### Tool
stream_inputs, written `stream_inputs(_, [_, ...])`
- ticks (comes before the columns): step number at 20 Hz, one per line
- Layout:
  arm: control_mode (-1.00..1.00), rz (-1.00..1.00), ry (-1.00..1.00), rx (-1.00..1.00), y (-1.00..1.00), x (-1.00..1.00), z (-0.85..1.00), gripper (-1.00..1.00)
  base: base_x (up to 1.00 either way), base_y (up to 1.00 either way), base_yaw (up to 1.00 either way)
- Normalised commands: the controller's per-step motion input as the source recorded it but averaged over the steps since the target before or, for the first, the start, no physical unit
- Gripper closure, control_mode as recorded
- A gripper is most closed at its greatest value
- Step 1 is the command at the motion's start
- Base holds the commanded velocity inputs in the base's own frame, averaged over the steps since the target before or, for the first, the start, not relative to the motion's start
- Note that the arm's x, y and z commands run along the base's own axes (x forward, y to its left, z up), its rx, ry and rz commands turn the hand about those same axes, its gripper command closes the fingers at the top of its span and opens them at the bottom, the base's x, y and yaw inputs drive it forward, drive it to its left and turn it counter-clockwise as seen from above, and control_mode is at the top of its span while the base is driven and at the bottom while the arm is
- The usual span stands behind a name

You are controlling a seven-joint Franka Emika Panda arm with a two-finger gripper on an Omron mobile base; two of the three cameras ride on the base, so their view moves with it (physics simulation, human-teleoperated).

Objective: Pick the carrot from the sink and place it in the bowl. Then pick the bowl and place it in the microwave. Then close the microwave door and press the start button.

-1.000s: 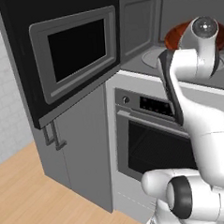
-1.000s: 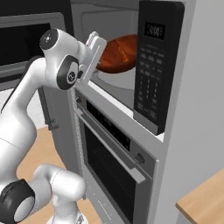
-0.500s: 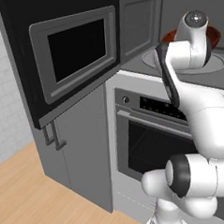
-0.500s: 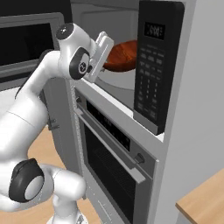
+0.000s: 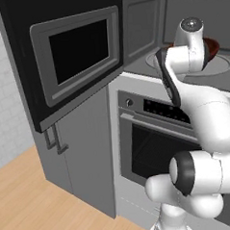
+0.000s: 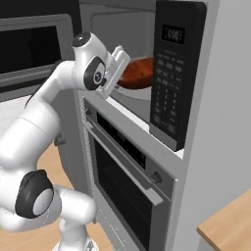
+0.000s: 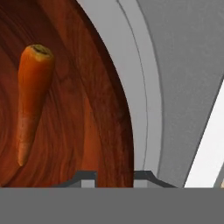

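The gripper (image 7: 113, 177) straddles the rim of the bowl (image 7: 87, 109), one fingertip inside the wall and one outside, the jaws narrowed onto the wood, so it grips the bowl by its edge. Inside the bowl the carrot (image 7: 30, 98) lies loose on the dark reddish-brown floor, thick end away from the fingers. Just beyond the rim curves the pale ring of the glass turntable (image 7: 140, 87), with the grey cavity floor past it, so the bowl sits over or on the turntable inside the microwave (image 6: 147, 63); whether it already rests there I cannot tell. The step in hand looks like setting the bowl down: lower it level so the carrot does not roll, let the base settle flat near the turntable's middle, then spread the fingers and back straight out without dragging the rim. The arm reaches up from the base with its elbow bent high and the wrist turned into the cavity opening, above the oven (image 5: 157, 148). The microwave door (image 5: 75, 56) stands swung wide to the left, well apart from the arm.
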Motion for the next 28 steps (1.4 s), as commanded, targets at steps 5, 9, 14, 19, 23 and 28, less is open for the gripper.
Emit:
stream_inputs(5, [-1.00,0.00,0.01,0.00,-0.11,0.20,-0.33,1.00,0.00,0.00,0.00])
stream_inputs(9, [-1.00,0.00,0.01,0.00,-0.07,0.55,-0.10,1.00,0.00,0.00,0.00])
stream_inputs(14, [-1.00,0.00,0.03,0.00,-0.02,0.80,-0.05,-1.00,0.00,0.00,0.00])
stream_inputs(19, [-1.00,0.00,-0.15,0.00,0.00,-0.03,0.00,-1.00,0.00,0.00,0.00])
stream_inputs(23, [-1.00,0.00,-0.40,0.00,0.06,-0.61,0.00,-1.00,0.00,0.00,0.00])
stream_inputs(28, [-1.00,0.00,-0.36,-0.02,0.27,-0.98,0.03,-1.00,0.00,0.00,0.00])
